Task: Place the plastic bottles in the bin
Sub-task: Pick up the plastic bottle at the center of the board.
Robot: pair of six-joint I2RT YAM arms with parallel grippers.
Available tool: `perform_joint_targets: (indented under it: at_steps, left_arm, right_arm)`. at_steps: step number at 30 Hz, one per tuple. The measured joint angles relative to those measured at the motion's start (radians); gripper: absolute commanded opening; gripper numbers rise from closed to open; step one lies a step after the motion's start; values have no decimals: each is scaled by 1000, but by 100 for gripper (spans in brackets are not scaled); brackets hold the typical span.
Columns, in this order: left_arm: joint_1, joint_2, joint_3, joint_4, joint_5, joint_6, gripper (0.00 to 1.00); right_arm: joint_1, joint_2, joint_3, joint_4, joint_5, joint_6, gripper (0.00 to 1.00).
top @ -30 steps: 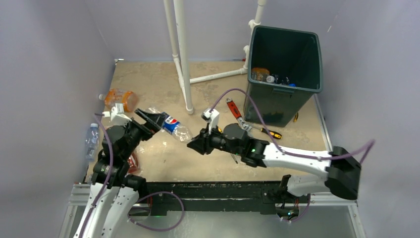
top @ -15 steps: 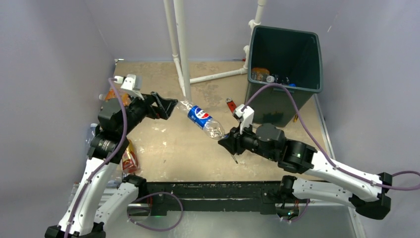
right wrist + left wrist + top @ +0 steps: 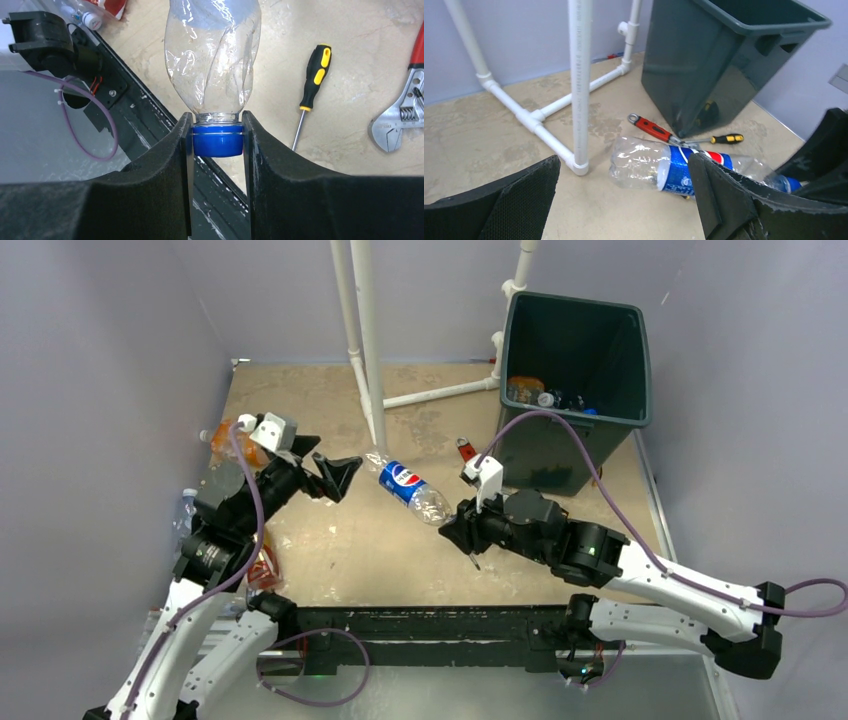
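Black R gripper is clamping blue cap of Pepsi bottle; bottle body is extending toward L gripper, jaws standing wide apart near its base. Green bin is sitting far-right, holding other bottles.

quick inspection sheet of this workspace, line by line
surface: tan tabletop, stained and scuffed
job's things: clear blue-labelled plastic bottle held by its cap; orange-tinted bottle at the left edge; dark green plastic bin at far right, several bottles inside
clutter: red-handled wrench and yellow-and-black screwdriver near the bin
grippers: left tool open, empty; right tool shut on the bottle's blue cap
cables: purple cable loops over the right arm, another runs along the left arm
surroundings: white pipe frame, plain grey walls
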Motion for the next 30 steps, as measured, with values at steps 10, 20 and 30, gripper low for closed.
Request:
perform_joint_targets:
  at_steps: [10, 20, 30]
  left_arm:
    - [0, -190, -74, 146, -150, -59, 99]
    - [0, -123, 93, 113, -102, 242, 99]
    - [-14, -122, 98, 76, 10, 274, 97]
  right_arm:
    - [0, 35, 15, 83, -9, -39, 0]
    - [0, 270, 311, -170, -64, -129, 0]
    - [0, 298, 377, -317, -181, -244, 0]
